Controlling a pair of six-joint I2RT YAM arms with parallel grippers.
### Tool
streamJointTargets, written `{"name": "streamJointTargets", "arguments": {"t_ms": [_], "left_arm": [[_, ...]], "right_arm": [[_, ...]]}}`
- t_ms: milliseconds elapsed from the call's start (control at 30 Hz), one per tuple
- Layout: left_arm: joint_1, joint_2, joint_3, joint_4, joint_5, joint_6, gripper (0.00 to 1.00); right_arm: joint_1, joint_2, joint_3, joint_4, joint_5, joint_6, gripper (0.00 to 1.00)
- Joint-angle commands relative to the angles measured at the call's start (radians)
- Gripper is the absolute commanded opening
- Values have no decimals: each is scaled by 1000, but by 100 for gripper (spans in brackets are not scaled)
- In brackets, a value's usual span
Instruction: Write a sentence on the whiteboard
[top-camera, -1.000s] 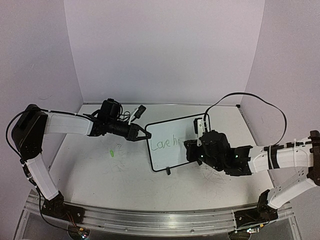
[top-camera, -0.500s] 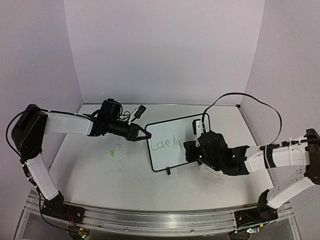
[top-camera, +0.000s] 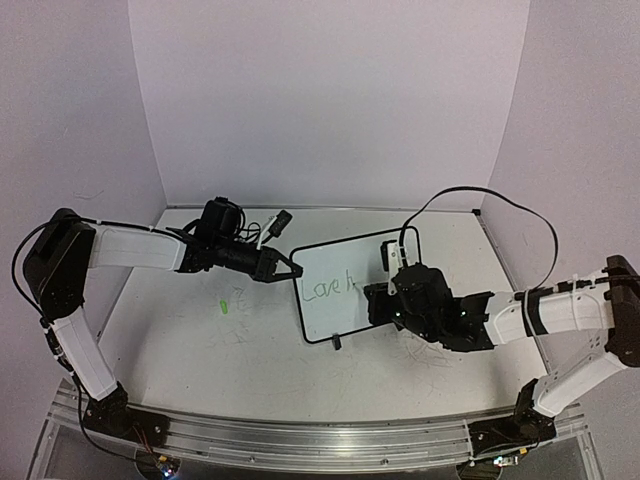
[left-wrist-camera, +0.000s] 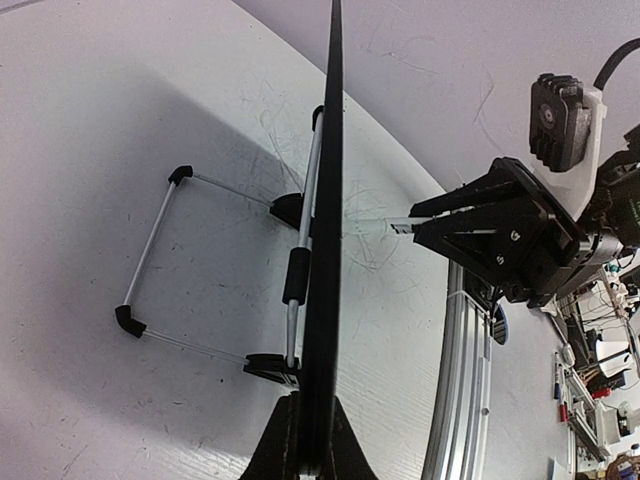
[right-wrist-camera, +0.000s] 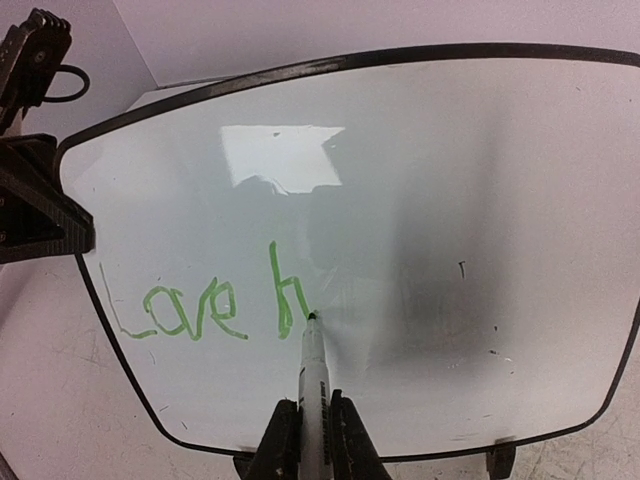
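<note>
On the left half of the desk a small green marker cap lies among faint scribbles, well apart from the board. The left hand reaches in from the left side and is pressed together on the left edge of the whiteboard, pinching its black frame. The whiteboard stands near the middle of the desk, propped on a wire stand behind it. Its long axis runs left to right, rising slightly toward the far right corner, and its white face leans back, turned toward the near right. Green writing reading "Love h" sits low on the left part of the face. The right hand blocks the board's right half from above. It pinches a marker whose tip touches the face just beside the foot of the "h". A black cable arcs over the far right corner.
</note>
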Motion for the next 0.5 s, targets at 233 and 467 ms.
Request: {"name": "streamJointTargets", "arguments": {"t_ms": [233, 467], "left_arm": [[-3, -29, 33, -34, 23, 3, 0], [-3, -29, 33, -34, 25, 2, 0]], "right_arm": [[-20, -20, 3, -10, 82, 57, 0], [-34, -45, -4, -6, 84, 65, 0]]}}
